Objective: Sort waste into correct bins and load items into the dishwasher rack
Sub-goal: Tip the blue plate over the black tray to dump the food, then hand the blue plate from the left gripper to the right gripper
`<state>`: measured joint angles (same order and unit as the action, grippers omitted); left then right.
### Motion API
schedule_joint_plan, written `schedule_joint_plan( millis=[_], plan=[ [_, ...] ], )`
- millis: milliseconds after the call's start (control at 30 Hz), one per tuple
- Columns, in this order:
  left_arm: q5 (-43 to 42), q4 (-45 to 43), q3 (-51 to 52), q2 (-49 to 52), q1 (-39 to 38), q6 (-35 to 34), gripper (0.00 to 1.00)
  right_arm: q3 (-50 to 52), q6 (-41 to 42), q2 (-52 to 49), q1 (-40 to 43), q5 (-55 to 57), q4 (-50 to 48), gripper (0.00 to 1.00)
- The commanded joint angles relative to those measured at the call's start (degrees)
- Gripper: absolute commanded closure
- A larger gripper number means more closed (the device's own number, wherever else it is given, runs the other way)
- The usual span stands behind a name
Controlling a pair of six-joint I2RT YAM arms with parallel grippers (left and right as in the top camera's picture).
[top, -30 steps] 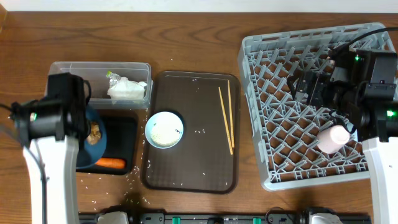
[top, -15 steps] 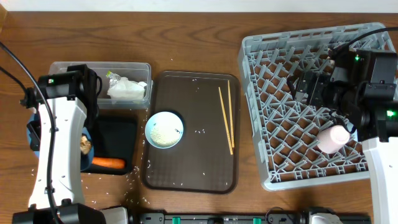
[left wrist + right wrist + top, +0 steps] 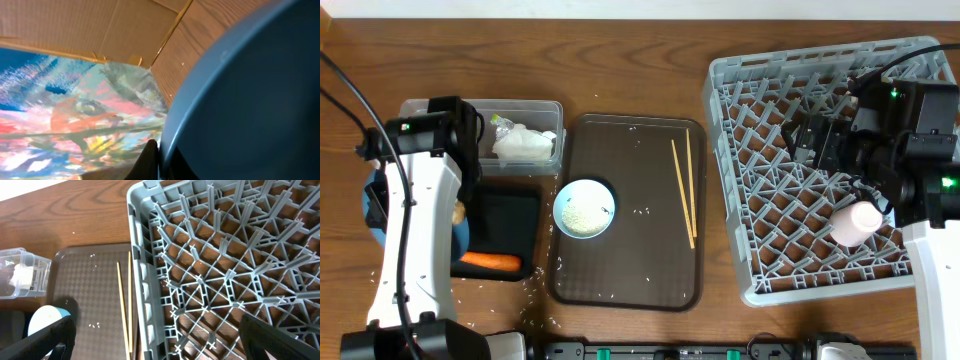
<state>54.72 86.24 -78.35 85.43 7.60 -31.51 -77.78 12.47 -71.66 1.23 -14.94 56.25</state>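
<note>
The bench (image 3: 620,70) is a brown wooden top with the grain running side to side. A large dark brown flat serving tray (image 3: 640,265) lies on it near the middle, long sides running front to back. Just left of this tray, at its far end, sits a clear plastic rectangular tub (image 3: 520,106). A shallow black rectangular tray (image 3: 510,215) lies directly in front of that tub, close beside the brown tray's left edge. Right of the brown tray, with a narrow strip of bare wood between, stands a large square grey plastic dishwasher rack (image 3: 724,180), turned slightly askew. Loose white rice grains (image 3: 532,290) are scattered on the wood off the brown tray's near left corner.
</note>
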Motion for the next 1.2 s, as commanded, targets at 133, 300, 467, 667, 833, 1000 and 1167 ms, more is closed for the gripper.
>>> schedule_joint_plan(
  millis=[133, 300, 467, 667, 833, 1000, 1167],
  plan=[
    [2.73, -2.25, -0.92, 0.04, -0.96, 0.24, 0.94, -0.11, 1.03, 0.02, -0.50, -0.07, -0.55, 0.03],
    [2.58, -1.03, -0.74, 0.63, -0.94, 2.05, 0.94, -0.11, 0.98, 0.02, -0.50, -0.04, -0.17, 0.03],
    [2.97, -3.23, -0.74, 0.63, -1.11, 1.86, 0.94, -0.11, 0.74, 0.02, -0.50, 0.15, -0.15, 0.03],
    [3.45, -5.68, 0.13, 1.46, -2.16, 2.80, 0.94, -0.11, 0.76, 0.02, -0.50, 0.13, -0.33, 0.03],
    [2.78, -3.56, 0.24, 2.93, -3.02, 5.35, 0.94, -0.11, 0.52, 0.02, -0.50, 0.17, 0.98, 0.03],
    [5.38, -8.59, 0.70, 3.30, -4.83, 4.44, 0.94, -0.11, 0.33, 0.02, -0.50, 0.13, 0.24, 0.03],
    [6.45, -10.03, 0.87, 5.95, -4.42, 11.37, 0.94, -0.11, 0.33, 0.02, -0.50, 0.15, 0.13, 0.03]
  ],
)
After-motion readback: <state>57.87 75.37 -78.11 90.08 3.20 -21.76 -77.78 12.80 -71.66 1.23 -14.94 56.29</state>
